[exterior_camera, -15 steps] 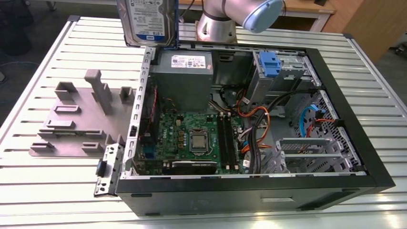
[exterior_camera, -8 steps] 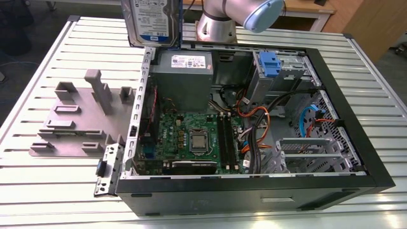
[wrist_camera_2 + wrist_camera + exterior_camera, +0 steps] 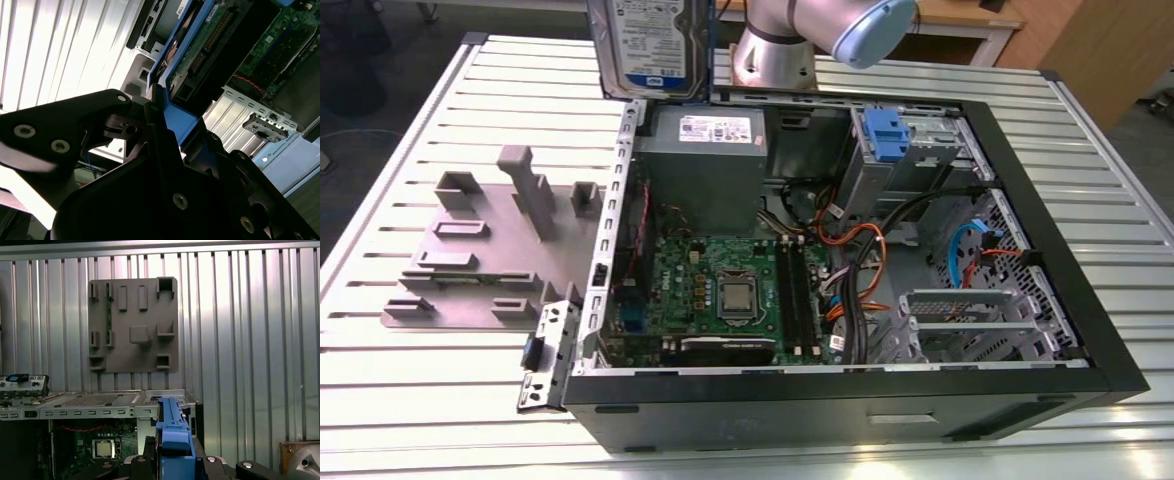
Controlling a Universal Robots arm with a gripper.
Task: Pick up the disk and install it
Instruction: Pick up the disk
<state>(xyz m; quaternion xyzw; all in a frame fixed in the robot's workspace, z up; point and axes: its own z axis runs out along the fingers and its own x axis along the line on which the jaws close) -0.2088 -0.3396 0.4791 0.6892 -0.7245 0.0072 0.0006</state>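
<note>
My claw (image 3: pixel 175 462) is clenched on the disk (image 3: pixel 644 45), gripping its blue carrier rail. The disk hangs upright in the air above the power supply (image 3: pixel 704 150) corner of the open computer case (image 3: pixel 854 405). The grey holder block (image 3: pixel 480 270) sits beside the case on the slatted table (image 3: pixel 414 410)

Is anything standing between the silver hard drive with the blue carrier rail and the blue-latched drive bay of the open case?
Nothing visible does. The gripper holds the disk above the edge of the case; the bay lies open, with orange and black cables beside it.
</note>
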